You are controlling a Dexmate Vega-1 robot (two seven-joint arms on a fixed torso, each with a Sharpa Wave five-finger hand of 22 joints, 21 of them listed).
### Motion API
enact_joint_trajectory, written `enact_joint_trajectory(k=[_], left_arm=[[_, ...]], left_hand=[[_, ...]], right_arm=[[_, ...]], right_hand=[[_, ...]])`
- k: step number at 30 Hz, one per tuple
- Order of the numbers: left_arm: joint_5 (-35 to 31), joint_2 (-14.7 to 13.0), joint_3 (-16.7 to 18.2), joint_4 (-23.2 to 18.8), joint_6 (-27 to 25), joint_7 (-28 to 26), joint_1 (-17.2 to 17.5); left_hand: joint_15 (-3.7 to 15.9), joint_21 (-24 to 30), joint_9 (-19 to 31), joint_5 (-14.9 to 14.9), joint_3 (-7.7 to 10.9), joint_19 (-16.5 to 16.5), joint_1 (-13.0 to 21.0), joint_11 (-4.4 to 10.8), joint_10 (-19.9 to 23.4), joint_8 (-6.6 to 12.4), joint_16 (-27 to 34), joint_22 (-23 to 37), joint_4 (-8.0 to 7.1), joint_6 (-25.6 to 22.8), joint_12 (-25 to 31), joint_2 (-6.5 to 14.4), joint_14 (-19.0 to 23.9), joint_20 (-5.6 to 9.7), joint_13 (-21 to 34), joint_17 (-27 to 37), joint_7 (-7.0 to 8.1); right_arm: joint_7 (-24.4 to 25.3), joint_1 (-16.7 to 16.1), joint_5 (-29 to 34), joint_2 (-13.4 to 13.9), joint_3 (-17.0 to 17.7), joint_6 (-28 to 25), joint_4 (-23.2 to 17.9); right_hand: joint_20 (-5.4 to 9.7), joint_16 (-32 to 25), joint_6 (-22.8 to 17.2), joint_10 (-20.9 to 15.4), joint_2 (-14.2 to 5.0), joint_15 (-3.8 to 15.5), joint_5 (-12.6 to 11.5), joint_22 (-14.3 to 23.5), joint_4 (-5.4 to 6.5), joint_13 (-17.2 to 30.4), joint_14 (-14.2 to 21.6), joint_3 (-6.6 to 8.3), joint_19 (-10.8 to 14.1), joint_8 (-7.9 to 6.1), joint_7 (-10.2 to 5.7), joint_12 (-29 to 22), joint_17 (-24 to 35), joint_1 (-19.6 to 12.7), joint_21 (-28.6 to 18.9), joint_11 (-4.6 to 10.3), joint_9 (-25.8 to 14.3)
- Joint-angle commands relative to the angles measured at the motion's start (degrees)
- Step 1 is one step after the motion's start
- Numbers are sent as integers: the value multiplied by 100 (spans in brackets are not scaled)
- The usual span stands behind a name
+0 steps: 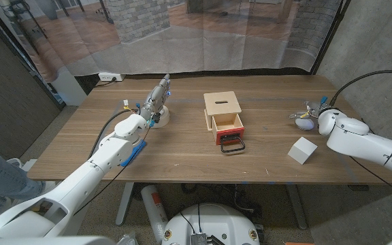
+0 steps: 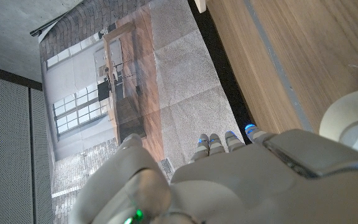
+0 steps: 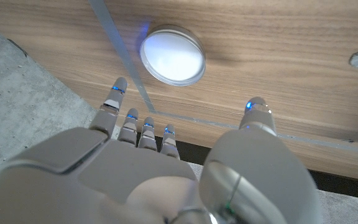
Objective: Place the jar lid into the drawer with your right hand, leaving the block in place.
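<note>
Wooden table [image 1: 182,146] carried a box with its drawer [image 1: 227,127] open at mid-table. Lid [image 3: 173,55] lay near the right edge, untouched; right hand [image 3: 166,168] hovered over it, fingers spread, empty. Block [image 1: 303,150] sat near the front right corner. Grasp and placing remained.

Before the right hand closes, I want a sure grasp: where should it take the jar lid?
Judging by its pose, pinch the jar lid across its thin rim, coming from above. It is a flat round disc lying on the table, and the right hand hovers open nearby.
</note>
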State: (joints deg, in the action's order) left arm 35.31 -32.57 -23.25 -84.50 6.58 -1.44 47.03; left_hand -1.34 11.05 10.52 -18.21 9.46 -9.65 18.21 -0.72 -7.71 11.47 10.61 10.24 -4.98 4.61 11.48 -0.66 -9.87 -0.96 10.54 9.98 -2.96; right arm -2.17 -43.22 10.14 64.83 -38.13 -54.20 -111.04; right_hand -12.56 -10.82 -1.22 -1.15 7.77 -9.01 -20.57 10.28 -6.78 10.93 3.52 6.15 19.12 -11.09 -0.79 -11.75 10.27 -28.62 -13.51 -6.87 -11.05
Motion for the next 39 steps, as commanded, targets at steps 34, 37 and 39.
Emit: enact_joint_trajectory(k=[34,37,39], left_arm=[[3,39,-38,74,-50,12,-50],[-4,29,-35,56,-52,-2,-37],[6,24,-29,46,-59,-1,-29]], left_hand=[[-18,38,19,26,-9,-735,96,40,-11,-16,2,26,22,28,1,56,-178,-88,7,30,23],[-18,38,19,28,-10,-736,98,38,-10,-12,2,26,23,17,2,58,-177,-90,7,31,24],[-18,39,19,29,-11,-736,99,39,-10,-13,2,26,23,19,2,59,-178,-90,7,31,26]], right_arm=[[-383,558,206,-290,-627,-326,467],[-406,589,229,-306,-665,-300,512],[-426,619,239,-339,-688,-324,548]], right_hand=[[18,-93,-262,-599,-113,190,-155,16,-22,33,523,-149,806,-123,-144,-262,25,-109,-107,44,-32],[19,-94,-261,-605,-123,197,-158,16,-26,35,536,-144,819,-121,-148,-264,25,-125,-106,46,-33],[20,-95,-259,-605,-145,200,-163,16,-32,37,552,-132,839,-119,-162,-264,26,-153,-105,62,-34]])
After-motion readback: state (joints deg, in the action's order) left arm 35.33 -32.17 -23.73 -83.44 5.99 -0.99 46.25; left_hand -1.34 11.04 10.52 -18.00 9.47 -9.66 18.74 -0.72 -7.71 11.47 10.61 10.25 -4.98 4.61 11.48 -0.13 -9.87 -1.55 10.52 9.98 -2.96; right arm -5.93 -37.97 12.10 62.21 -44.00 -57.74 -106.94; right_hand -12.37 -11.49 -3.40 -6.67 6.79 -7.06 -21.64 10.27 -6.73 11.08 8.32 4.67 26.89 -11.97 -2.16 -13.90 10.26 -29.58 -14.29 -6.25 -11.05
